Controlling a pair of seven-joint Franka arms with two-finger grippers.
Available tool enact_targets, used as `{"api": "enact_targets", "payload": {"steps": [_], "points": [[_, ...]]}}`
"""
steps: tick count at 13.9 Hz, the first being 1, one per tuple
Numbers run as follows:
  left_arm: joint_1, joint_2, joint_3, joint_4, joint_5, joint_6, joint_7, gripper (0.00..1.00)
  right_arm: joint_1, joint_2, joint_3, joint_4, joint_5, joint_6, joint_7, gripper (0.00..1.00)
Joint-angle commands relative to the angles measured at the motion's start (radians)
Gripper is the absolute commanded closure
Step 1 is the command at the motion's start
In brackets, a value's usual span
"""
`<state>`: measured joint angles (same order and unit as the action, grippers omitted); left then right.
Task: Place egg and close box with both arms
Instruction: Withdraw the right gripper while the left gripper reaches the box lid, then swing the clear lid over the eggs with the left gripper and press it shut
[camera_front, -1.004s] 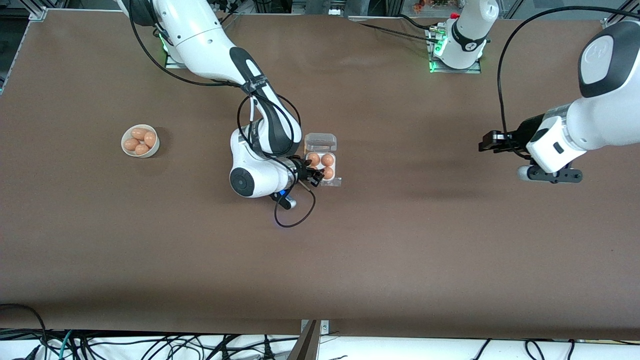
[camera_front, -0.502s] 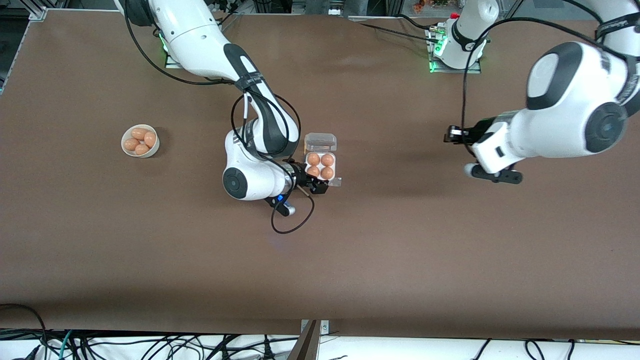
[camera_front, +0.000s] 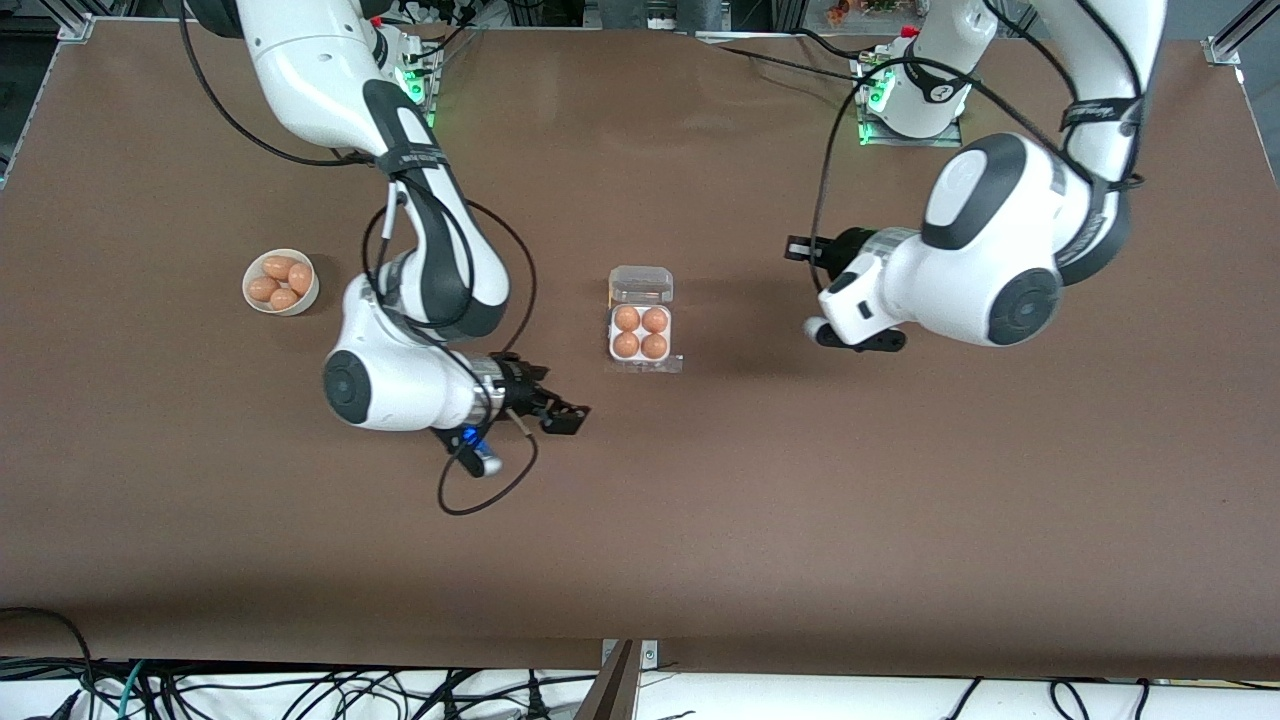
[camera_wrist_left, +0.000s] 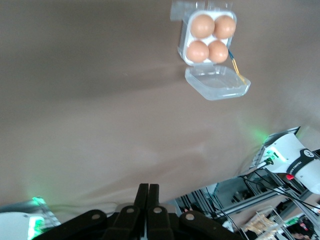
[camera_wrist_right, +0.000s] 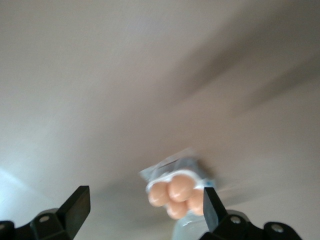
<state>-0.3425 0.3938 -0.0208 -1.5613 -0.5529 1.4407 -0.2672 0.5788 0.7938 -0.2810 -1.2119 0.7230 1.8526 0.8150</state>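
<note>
Brown table (camera_front: 900, 520) spread wide under both arms. At its middle, box (camera_front: 641, 335) with all four cells filled by eggs (camera_wrist_left: 210, 37), clear lid (camera_front: 641, 285) hinged back flat on the side farther from the front camera, not yet closed. Right gripper (camera_front: 562, 413) over bare table just beside the box, toward the right arm's end, fingers spread and empty, probably clear of the lid's path. Left gripper (camera_wrist_left: 148, 202) pressed together, holding nothing, over the left arm's end, seemingly set to push the lid. Bowl (camera_front: 281, 282) of spare eggs well apart.
</note>
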Motion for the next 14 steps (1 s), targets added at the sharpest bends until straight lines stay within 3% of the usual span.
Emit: {"api": "enact_targets", "payload": {"steps": [1, 5, 8, 9, 11, 12, 14], "points": [[-0.096, 0.059, 0.012, 0.04, -0.039, -0.014, -0.117, 0.95, 0.006, -0.04, -0.079, -0.005, -0.047, -0.067, -0.031, 0.0], [-0.179, 0.14, 0.012, 0.122, -0.104, -0.013, -0.28, 0.95, 0.007, -0.083, -0.182, -0.018, -0.086, -0.168, -0.242, 0.0], [-0.246, 0.206, 0.012, 0.15, -0.104, 0.024, -0.329, 0.95, -0.037, -0.209, -0.164, -0.153, -0.247, -0.171, -0.411, 0.0], [-0.269, 0.223, 0.013, 0.152, -0.104, 0.053, -0.351, 0.95, -0.089, -0.273, -0.083, -0.203, -0.328, -0.171, -0.415, 0.0], [-0.312, 0.253, 0.013, 0.152, -0.102, 0.105, -0.383, 0.95, -0.261, -0.375, 0.159, -0.267, -0.606, -0.162, -0.419, 0.0], [-0.331, 0.269, 0.013, 0.152, -0.099, 0.125, -0.394, 0.95, -0.296, -0.411, 0.233, -0.287, -0.705, -0.164, -0.418, 0.0], [-0.361, 0.299, 0.015, 0.152, -0.09, 0.142, -0.42, 0.95, -0.333, -0.523, 0.255, -0.362, -0.757, -0.15, -0.424, 0.0]]}}
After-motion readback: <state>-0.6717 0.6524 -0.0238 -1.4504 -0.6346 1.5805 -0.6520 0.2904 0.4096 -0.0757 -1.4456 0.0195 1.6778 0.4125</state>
